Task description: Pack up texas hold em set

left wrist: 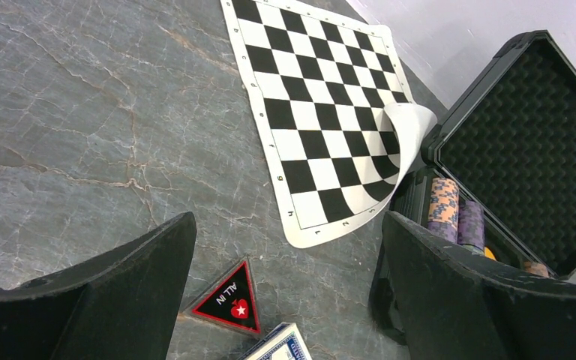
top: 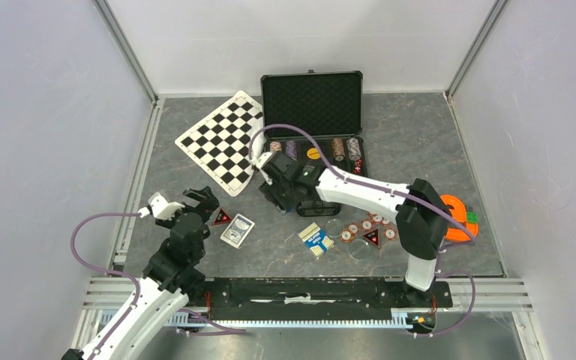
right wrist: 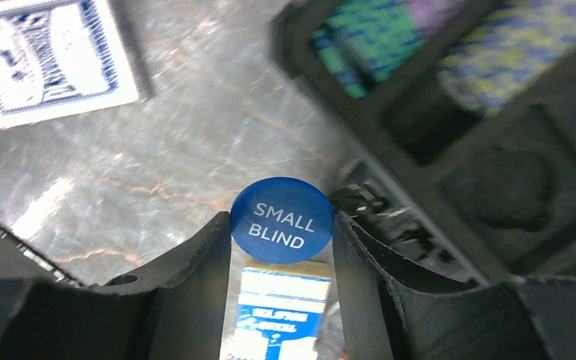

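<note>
Pinching a blue button (right wrist: pixel 283 219) by its thin rim, the right gripper (right wrist: pixel 281 229) is filling the bottom of the right wrist view, its jaws clamped on that disc marked SMALL BLIND. A blue-and-white card box (right wrist: pixel 281 315) is lying on the table below it. At the upper right of that frame the case (right wrist: pixel 450 127) is showing blurred, with chip rows and an empty round recess, so the button is hanging just short of the tray and not yet over a slot. Such an edge-on hold is risking a slip: a knock against the case wall would probably be twisting the disc out of the fingers and dropping it on the table or onto the stacked chips (top: pixel 337 148). In the overhead view the purple cable (top: pixel 289 126) is looping over the tray's left half, and I judge it could be snagging on the rim or dragging across the stacks. At the lower left of that view the left gripper (top: pixel 195 201) is hanging with jaws wide apart, holding nothing, near a red-edged triangle (left wrist: pixel 229 298) and a card deck (top: pixel 238 230). The checkered board (left wrist: pixel 322 112) is curling up against the case's left side, where it may be fouling the lid. Loose chips (top: pixel 364 226) are lying at lower right, outside the case.
</note>
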Motion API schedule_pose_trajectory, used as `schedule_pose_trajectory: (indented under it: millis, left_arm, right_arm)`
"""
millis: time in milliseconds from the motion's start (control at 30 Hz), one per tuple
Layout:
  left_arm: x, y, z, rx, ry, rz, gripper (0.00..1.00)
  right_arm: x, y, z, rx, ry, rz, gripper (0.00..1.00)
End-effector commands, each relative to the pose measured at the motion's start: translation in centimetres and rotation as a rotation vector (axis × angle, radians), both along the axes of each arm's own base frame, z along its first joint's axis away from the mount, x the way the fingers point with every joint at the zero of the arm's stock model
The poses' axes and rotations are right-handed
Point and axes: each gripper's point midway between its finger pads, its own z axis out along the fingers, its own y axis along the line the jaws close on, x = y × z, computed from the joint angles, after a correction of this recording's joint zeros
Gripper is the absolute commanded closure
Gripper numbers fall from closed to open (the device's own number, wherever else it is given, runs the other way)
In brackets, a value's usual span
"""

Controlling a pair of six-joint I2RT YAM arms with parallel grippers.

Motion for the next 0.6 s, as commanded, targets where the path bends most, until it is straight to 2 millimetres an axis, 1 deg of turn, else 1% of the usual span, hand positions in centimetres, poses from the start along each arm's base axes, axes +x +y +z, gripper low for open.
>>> schedule_pose_trajectory:
  millis: [0,133,233,333,433,567]
  left_arm:
    - [0.2,0.1,0.5,0.002,-0.028,0.009,0.0]
    - [0.3,0.1,0.5,0.003,-0.028,0.009,0.0]
    - [0.3,0.1,0.4,0.006,-0.026,0.007,0.0]
    - [0.4,0.1,0.4,0.011,-0.025,0.01,0.0]
    - [0.4,0.1,0.4,0.014,-0.024,0.012,0.0]
    - [0.5,0.1,0.3,0.016,-0.021,0.011,0.0]
  right_arm:
    - [4.9,-2.5,3.5,0.021,-0.089,-0.076,0.62]
    - [8.5,-5.1,3.6,0.002,-0.114,-0.15,0.62]
    - [10.7,-6.6,2.8,-0.023,-0.112,-0.19,0.62]
    - [12.3,-8.1,1.6,-0.044,-0.096,-0.226,0.62]
    - [12.7,-9.1,0.3,-0.053,-0.057,-0.238,0.62]
    - [12.3,-9.7,-0.9,-0.066,-0.03,-0.226,0.62]
